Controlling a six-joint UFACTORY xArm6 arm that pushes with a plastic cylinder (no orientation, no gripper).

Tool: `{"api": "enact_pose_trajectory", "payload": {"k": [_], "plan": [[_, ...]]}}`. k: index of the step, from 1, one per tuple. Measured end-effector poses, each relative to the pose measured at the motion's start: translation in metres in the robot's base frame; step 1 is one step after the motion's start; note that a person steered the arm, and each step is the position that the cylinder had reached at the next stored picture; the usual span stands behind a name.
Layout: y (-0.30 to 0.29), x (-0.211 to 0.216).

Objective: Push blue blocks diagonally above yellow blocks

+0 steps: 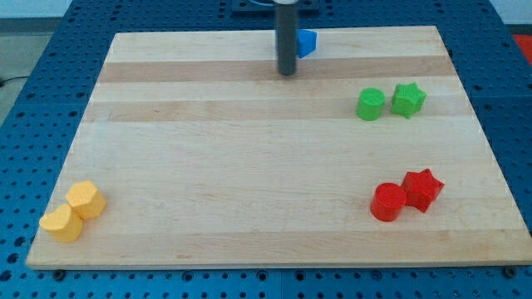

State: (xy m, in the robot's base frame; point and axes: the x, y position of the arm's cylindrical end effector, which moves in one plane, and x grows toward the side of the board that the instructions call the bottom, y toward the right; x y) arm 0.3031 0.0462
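A blue block (307,42) sits near the board's top edge, partly hidden behind my rod; its shape is unclear. My tip (288,73) rests on the board just below and left of it, close to it. Two yellow blocks lie at the board's bottom left corner: a hexagonal one (86,199) and another (61,223) touching it below and to the left. The blue block is far up and right of them.
A green cylinder (371,104) and a green star (408,100) sit side by side at the right. A red cylinder (387,202) and a red star (422,188) touch at the lower right. The wooden board (249,166) lies on a blue perforated table.
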Motion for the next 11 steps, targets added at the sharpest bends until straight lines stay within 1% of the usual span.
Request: {"api": "enact_pose_trajectory", "payload": {"k": [1, 2, 3, 5, 6, 7, 8, 9, 10, 11], "plan": [[0.075, -0.011], [0.084, -0.045], [0.058, -0.073], [-0.003, -0.091], [-0.045, -0.090], [-0.056, -0.073], [-0.080, -0.053], [-0.116, -0.027], [-0.130, -0.004], [-0.131, 0.019]]}}
